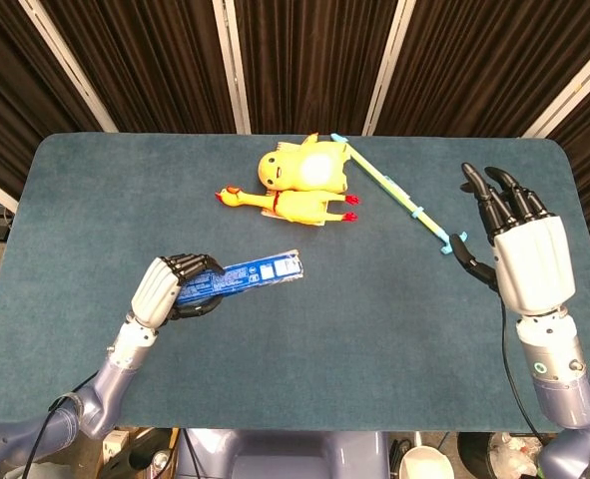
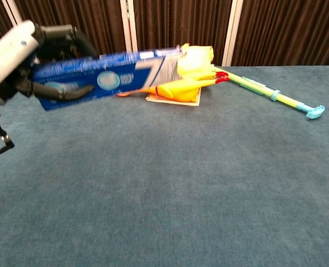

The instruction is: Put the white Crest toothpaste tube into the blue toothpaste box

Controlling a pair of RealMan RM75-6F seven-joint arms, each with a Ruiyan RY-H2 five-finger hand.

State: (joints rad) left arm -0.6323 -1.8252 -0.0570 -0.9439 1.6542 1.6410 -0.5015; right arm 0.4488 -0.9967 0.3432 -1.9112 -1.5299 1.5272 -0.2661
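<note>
My left hand (image 1: 172, 287) grips one end of the blue toothpaste box (image 1: 262, 271) and holds it above the front left of the table. In the chest view the box (image 2: 106, 78) lies nearly level in the air, with its open end pointing right, and my left hand (image 2: 33, 61) is wrapped around its left end. My right hand (image 1: 522, 249) hovers open over the right side, fingers spread, holding nothing. A flat white item (image 2: 172, 100) lies under the rubber chicken; I cannot tell whether it is the toothpaste tube.
A yellow duck toy (image 1: 302, 166) and a yellow rubber chicken (image 1: 290, 205) lie at the back centre. A long green and blue stick (image 1: 394, 195) runs diagonally to their right. The table edge (image 1: 304, 424) is close below both arms.
</note>
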